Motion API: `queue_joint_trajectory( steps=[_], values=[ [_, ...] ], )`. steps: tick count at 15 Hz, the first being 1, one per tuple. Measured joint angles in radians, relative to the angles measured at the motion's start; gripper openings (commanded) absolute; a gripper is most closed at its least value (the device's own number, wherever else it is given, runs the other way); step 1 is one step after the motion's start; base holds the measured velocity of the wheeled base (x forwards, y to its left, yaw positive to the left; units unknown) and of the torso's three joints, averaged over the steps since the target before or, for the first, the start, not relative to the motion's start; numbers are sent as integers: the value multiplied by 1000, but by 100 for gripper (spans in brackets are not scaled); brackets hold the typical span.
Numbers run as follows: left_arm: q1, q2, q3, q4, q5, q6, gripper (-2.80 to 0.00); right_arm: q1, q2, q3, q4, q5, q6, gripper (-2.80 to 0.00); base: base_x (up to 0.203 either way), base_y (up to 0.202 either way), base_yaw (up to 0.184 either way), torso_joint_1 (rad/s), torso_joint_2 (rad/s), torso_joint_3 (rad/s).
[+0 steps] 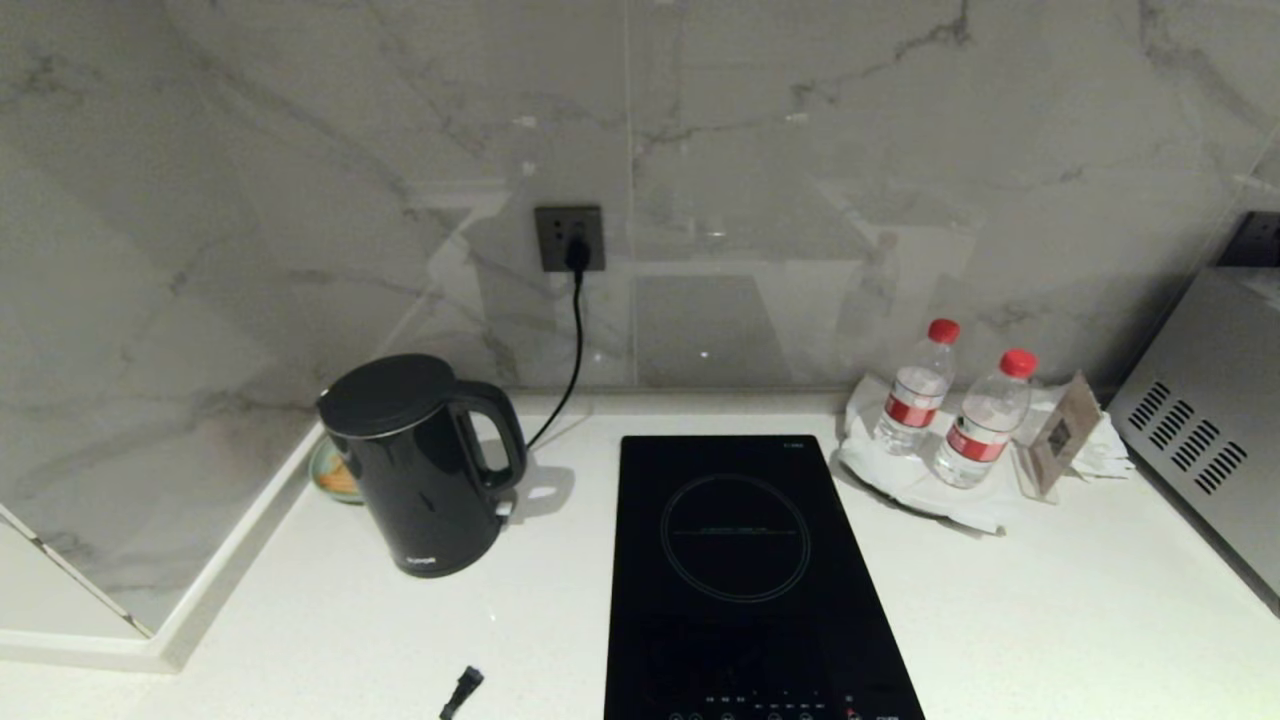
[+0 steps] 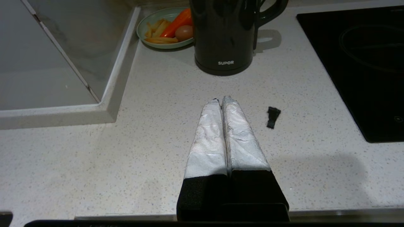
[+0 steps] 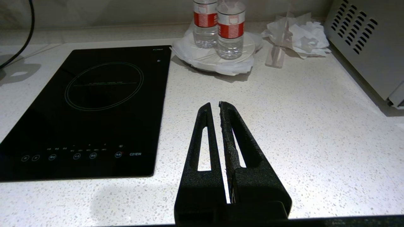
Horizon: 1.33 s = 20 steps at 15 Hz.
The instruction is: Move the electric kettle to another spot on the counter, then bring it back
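Note:
The electric kettle (image 1: 420, 465) stands upright at the back left of the white counter (image 1: 1000, 600), glossy black, lid shut, with its handle turned toward the cooktop. Neither arm shows in the head view. In the left wrist view the kettle (image 2: 224, 34) is straight ahead of my left gripper (image 2: 221, 100). That gripper is shut, its silver-wrapped fingers pressed together on nothing, and it hovers over the counter (image 2: 151, 132) well short of the kettle. My right gripper (image 3: 213, 105) hangs over bare counter (image 3: 300, 126) beside the cooktop, its black fingers shut and empty.
A black glass cooktop (image 1: 740, 570) lies mid-counter. A plate of food (image 2: 164, 28) sits behind the kettle by the raised ledge. A cord (image 1: 572, 340) runs to the wall socket. Two water bottles (image 1: 915, 390) and a silver appliance (image 1: 1210, 420) stand at the right. A black scrap (image 2: 273, 116) lies near the front.

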Motion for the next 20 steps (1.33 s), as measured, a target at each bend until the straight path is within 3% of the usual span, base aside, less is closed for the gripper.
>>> queue_joint_trajectory(
  steps=[7, 10, 12, 17, 20],
  values=[
    [0, 0, -1, 1, 10, 4, -280, 0, 0, 0, 0, 0, 0, -280, 0, 0, 0, 0, 0, 0],
    [1, 13, -77, 13, -5, 2, -280, 0, 0, 0, 0, 1, 0, -280, 0, 0, 0, 0, 0, 0],
    [2, 77, -166, 15, -45, -3, -280, 0, 0, 0, 0, 0, 0, -280, 0, 0, 0, 0, 0, 0],
    [8, 346, -379, 12, -236, -13, -280, 0, 0, 0, 0, 0, 0, -280, 0, 0, 0, 0, 0, 0],
    [7, 528, -473, 0, -313, -16, -280, 0, 0, 0, 0, 0, 0, -280, 0, 0, 0, 0, 0, 0]
  ],
)
